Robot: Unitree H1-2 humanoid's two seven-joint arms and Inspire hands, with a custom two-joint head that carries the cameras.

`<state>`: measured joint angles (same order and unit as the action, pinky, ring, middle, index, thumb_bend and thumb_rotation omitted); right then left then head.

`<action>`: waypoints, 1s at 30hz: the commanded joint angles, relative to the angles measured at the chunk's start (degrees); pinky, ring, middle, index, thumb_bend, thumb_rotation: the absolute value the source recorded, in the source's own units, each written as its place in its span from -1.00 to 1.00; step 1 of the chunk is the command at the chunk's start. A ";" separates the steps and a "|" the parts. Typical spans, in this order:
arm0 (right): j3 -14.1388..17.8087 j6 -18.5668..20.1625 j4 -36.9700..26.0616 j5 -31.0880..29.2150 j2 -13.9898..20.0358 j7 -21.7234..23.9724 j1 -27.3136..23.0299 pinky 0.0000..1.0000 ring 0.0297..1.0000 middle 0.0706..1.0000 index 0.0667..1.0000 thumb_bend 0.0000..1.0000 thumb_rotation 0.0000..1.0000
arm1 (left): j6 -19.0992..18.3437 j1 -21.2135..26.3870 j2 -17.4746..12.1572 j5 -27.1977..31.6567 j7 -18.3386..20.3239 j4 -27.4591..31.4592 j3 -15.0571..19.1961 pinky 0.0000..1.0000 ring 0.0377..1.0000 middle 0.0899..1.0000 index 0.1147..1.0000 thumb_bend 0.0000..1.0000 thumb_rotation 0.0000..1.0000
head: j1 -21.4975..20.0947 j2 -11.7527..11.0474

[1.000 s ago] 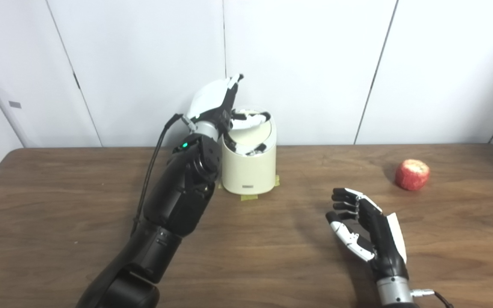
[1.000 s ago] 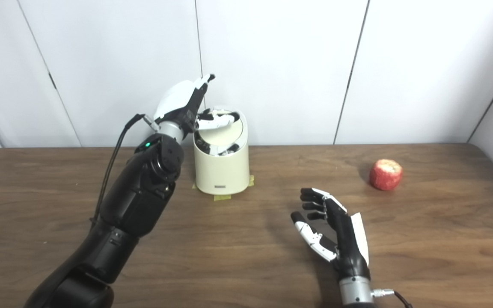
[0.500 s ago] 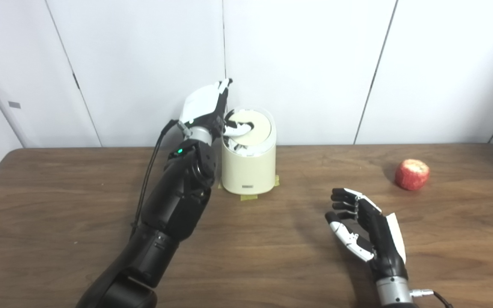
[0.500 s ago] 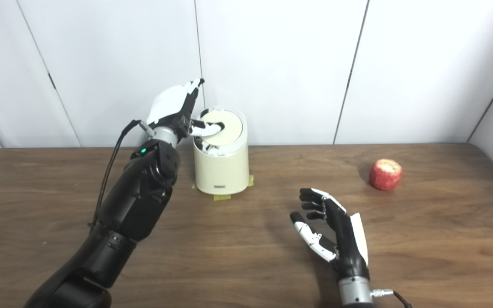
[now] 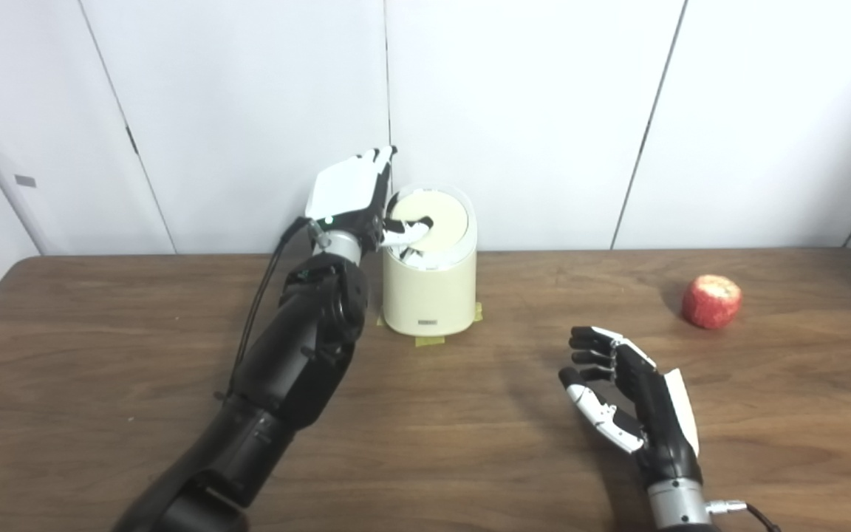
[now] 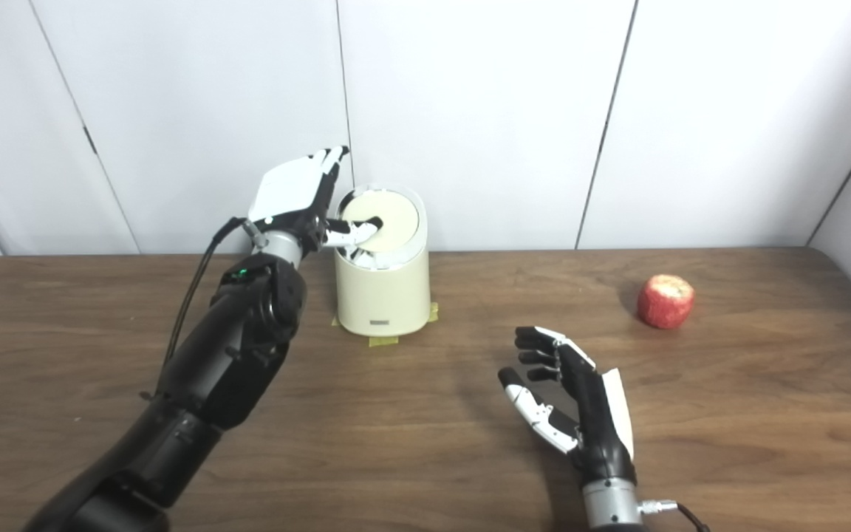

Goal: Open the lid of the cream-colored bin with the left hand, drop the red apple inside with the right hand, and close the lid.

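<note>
The cream-colored bin [image 5: 429, 295] stands at the back of the table, slightly left of centre. Its round lid [image 5: 442, 216] lies nearly flat, with a dark reflection in the shiny rim at its near-left edge. My left hand [image 5: 348, 196] is at the bin's left rim: the thumb rests on top of the lid, and the other fingers point up together. The red apple [image 5: 711, 301] lies alone on the table at the far right. My right hand [image 6: 569, 403] hovers open, palm facing left, near the front, well short of the apple.
Yellow tape [image 5: 430, 340] marks the bin's base on the brown wooden table [image 5: 100, 332]. A white panelled wall [image 5: 544, 111] rises right behind the bin. A black cable [image 5: 259, 288] runs along my left forearm.
My left hand has come down and moved left, and the lid has stayed nearly flat. The right hand and the apple have barely moved.
</note>
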<state>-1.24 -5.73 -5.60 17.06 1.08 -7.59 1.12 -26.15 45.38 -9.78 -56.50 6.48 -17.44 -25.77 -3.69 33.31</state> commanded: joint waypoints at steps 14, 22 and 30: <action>-0.44 0.16 -0.77 0.47 -0.31 -0.37 -0.98 0.22 0.35 0.38 0.37 -0.48 -0.16 | 3.09 1.85 -2.21 -9.74 -1.87 1.63 -5.39 1.00 1.00 1.00 1.00 0.78 -0.65 | -0.10 -0.27; -0.44 -0.42 -0.34 0.24 -0.19 -0.46 -0.97 0.22 0.36 0.39 0.37 -0.49 -0.19 | 1.03 1.30 -0.46 -9.09 -4.44 0.54 -2.42 1.00 1.00 1.00 1.00 0.54 -0.36 | 0.23 -0.22; -0.48 -0.36 -0.92 -0.01 -0.01 -0.14 -0.78 0.22 0.35 0.38 0.36 -0.52 -0.22 | -0.74 -1.45 4.92 -6.40 -1.04 8.77 5.18 1.00 1.00 1.00 1.00 0.15 0.99 | 0.18 -0.08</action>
<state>-1.45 -4.85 -5.64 17.07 1.16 -7.56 1.15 -26.61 40.96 -6.55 -62.86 5.78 -11.77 -22.36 -3.43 33.22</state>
